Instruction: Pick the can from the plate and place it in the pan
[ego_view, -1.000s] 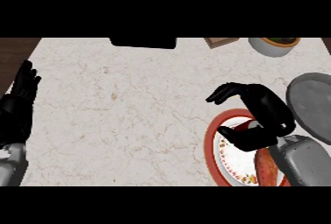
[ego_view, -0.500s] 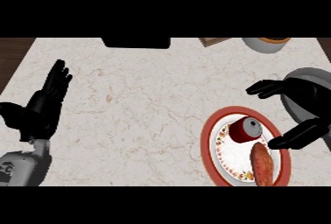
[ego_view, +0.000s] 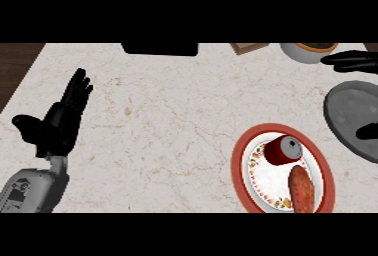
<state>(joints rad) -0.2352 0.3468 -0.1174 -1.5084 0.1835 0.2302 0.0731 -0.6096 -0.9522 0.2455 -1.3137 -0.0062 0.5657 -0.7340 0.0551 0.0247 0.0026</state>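
A red can (ego_view: 283, 149) with a grey top lies on the red-rimmed plate (ego_view: 242, 158) at the lower right, beside a brown sausage-shaped food (ego_view: 301, 188). The dark grey pan (ego_view: 352, 116) sits at the right edge, just right of the plate. My right hand (ego_view: 353, 60) shows only as black fingers at the right edge above the pan, plus a thumb tip (ego_view: 367, 132) over the pan; it holds nothing. My left hand (ego_view: 57, 123) stands open at the left, fingers up, far from the plate.
A black block (ego_view: 161, 48) lies along the counter's far edge. A small brown board (ego_view: 247, 48) and a white bowl (ego_view: 304, 51) stand at the back right. Dark wood (ego_view: 16, 62) borders the counter at the left.
My right hand has pulled away from the plate, up and to the right, mostly leaving the view. The can stays on the plate. My left hand has moved further in from the left.
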